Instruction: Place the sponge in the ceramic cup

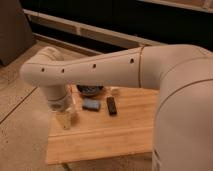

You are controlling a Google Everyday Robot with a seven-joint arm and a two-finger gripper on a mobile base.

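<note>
Pincer spread, left of dark bowl

Sponge on table, bar right of it, bowl behind, cup behind bar, gripper left of sponge.

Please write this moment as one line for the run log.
hand: open, empty, above table, left of sponge in view | sponge: on table, untouched | ceramic cup: right of dark bowl
</note>
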